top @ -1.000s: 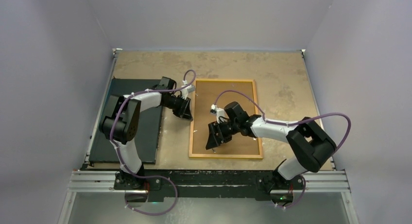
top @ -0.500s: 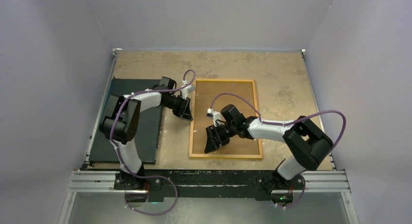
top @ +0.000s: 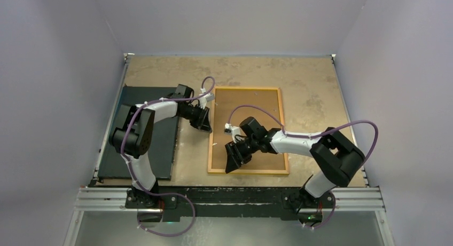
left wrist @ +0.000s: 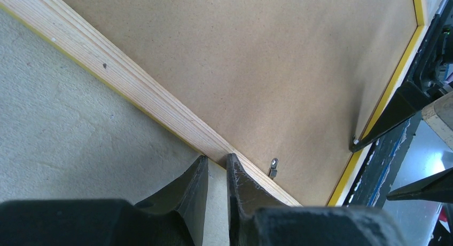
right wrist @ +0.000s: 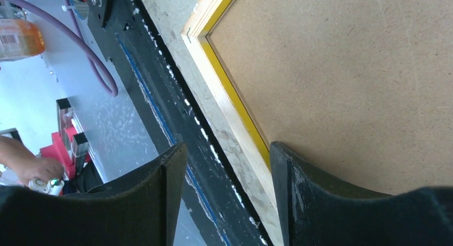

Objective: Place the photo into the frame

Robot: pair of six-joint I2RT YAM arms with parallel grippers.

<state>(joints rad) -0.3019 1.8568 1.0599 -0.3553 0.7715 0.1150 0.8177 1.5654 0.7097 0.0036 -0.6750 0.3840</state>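
Note:
The frame (top: pixel 248 171) lies flat in the middle of the table, its yellow-orange border around a plain brown backing board (top: pixel 256 102). The photo is hidden. My left gripper (top: pixel 205 126) rests at the frame's left rail (left wrist: pixel 133 83), jaws almost together, tips (left wrist: pixel 216 159) gripping the wood. My right gripper (top: pixel 233 159) is open and empty, hovering over the frame's near-left corner (right wrist: pixel 235 112); one finger is over the board (right wrist: pixel 347 70) and the other is by the frame's near edge.
A black flat board (top: pixel 144 134) lies at the left of the table under my left arm. A small metal tab (left wrist: pixel 273 167) sits on the backing board near the left rail. The black table rail (right wrist: pixel 176 118) runs just past the frame's near edge.
My right gripper has slid nearer along the frame, toward its near-left corner. My left arm and the frame have not moved.

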